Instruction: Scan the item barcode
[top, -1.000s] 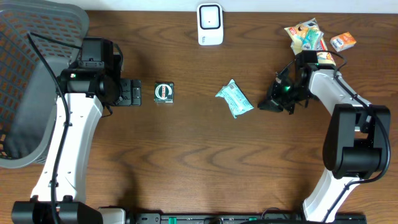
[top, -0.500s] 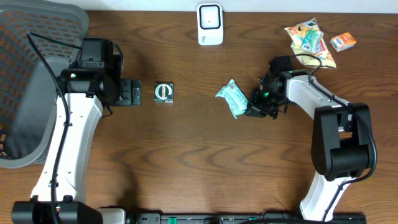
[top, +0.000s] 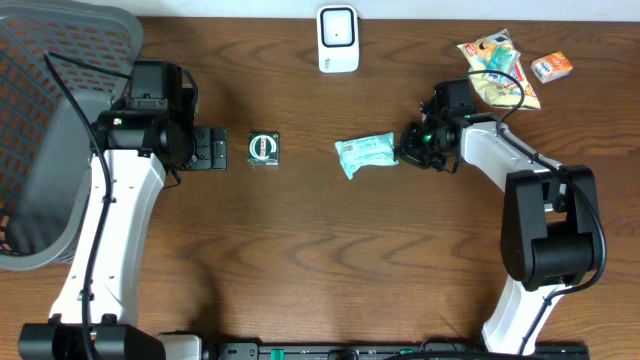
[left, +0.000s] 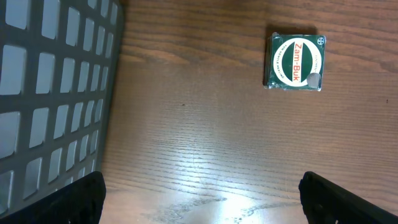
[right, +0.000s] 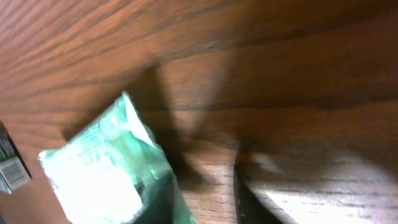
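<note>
A pale green packet (top: 365, 153) lies flat on the wooden table, mid-right; in the right wrist view the packet (right: 106, 174) is a blurred shape at the lower left. My right gripper (top: 406, 152) is at the packet's right end, touching it or nearly so. Its jaws are only slightly open and do not hold the packet. The white scanner (top: 338, 38) stands at the back edge, in the middle. My left gripper (top: 222, 150) hangs wide open at the left with only bare wood between its fingertips (left: 68, 199). A green Zam-Buk tin (left: 295, 62) lies just beyond it.
Snack bags (top: 495, 55) and a small orange box (top: 551, 66) lie at the back right behind my right arm. A grey plastic basket fills the far left, close beside my left arm.
My right gripper swung left from beside the snack bags to the packet. The packet slid left and turned to lie nearly crosswise. The left arm has not moved.
</note>
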